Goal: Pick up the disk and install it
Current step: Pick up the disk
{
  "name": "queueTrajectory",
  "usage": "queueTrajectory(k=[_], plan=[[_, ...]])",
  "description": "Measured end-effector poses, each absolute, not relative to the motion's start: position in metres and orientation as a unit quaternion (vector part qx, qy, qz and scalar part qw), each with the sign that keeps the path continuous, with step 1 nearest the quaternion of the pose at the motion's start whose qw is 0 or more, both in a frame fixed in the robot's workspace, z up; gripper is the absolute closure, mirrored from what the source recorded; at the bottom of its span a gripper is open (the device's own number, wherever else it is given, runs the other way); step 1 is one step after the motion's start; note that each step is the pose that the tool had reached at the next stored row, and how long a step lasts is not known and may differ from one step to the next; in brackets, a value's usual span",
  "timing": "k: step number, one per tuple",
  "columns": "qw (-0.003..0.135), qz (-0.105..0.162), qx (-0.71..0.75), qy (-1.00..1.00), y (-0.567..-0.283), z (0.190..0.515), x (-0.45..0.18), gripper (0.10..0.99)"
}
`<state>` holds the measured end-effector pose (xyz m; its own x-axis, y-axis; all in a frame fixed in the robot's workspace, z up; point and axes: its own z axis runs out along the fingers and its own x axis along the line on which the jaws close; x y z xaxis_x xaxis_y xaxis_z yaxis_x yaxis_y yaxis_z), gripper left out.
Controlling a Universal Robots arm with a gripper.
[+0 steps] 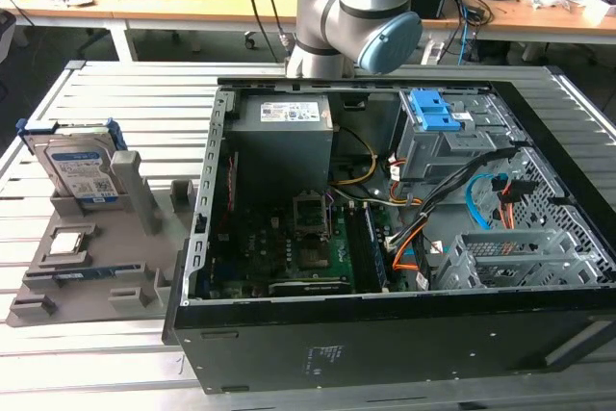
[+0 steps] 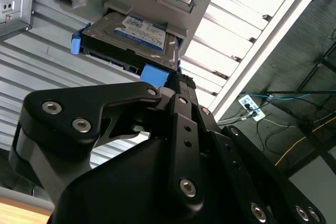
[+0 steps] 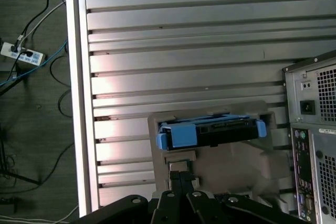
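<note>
The disk (image 1: 79, 168) stands on edge in a slot of a grey holder (image 1: 106, 281) on the slatted table, at the exterior view's left. It is silver-grey with a white-and-blue label and blue rails. In the second wrist view the disk (image 2: 131, 34) lies beyond the black gripper (image 2: 181, 82), a gap away from it. The first wrist view looks down on the disk's (image 3: 210, 132) blue-railed edge, just ahead of the gripper (image 3: 181, 178). The fingers look pressed together with nothing between them. The arm (image 1: 356, 16) rises behind the computer case.
An open black computer case (image 1: 385, 344) lies at the exterior view's right, with a grey drive cage and blue latch (image 1: 438, 117) inside. A small square silver chip (image 1: 65, 243) sits on the holder. Beyond the table edge (image 3: 79, 103), a power strip (image 3: 21, 55) and cables lie on the floor.
</note>
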<state>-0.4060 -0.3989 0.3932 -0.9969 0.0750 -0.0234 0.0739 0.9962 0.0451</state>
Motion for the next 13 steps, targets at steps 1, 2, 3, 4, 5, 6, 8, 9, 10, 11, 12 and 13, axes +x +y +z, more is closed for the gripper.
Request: queueTrajectory(k=[1, 2, 3, 4, 5, 6, 8, 9, 10, 11, 12, 13], plan=[[0.012, 0.022, 0.032, 0.999, -0.3986, 0.3933, -0.4061, 0.98], [0.012, 0.022, 0.023, 0.999, -0.3985, 0.3933, -0.4061, 0.98], [0.012, 0.022, 0.015, 1.0, -0.3985, 0.3933, -0.4061, 0.98], [0.012, 0.022, 0.01, 1.0, -0.3985, 0.3933, -0.4061, 0.98], [0.012, 0.023, -0.002, 1.0, -0.3985, 0.3932, -0.4061, 0.98], [0.011, 0.023, -0.02, 0.999, -0.3985, 0.3933, -0.4061, 0.98], [0.011, 0.023, -0.046, 0.999, -0.3985, 0.3933, -0.4061, 0.98], [0.01, 0.023, -0.056, 0.998, -0.3985, 0.3933, -0.4061, 0.98], [0.01, 0.023, -0.071, 0.997, -0.3985, 0.3932, -0.4061, 0.98], [0.01, 0.023, -0.079, 0.997, -0.3985, 0.3932, -0.4061, 0.98], [0.01, 0.023, -0.087, 0.996, -0.3985, 0.3933, -0.4061, 0.98], [0.009, 0.024, -0.099, 0.995, -0.3985, 0.3933, -0.406, 0.98]])
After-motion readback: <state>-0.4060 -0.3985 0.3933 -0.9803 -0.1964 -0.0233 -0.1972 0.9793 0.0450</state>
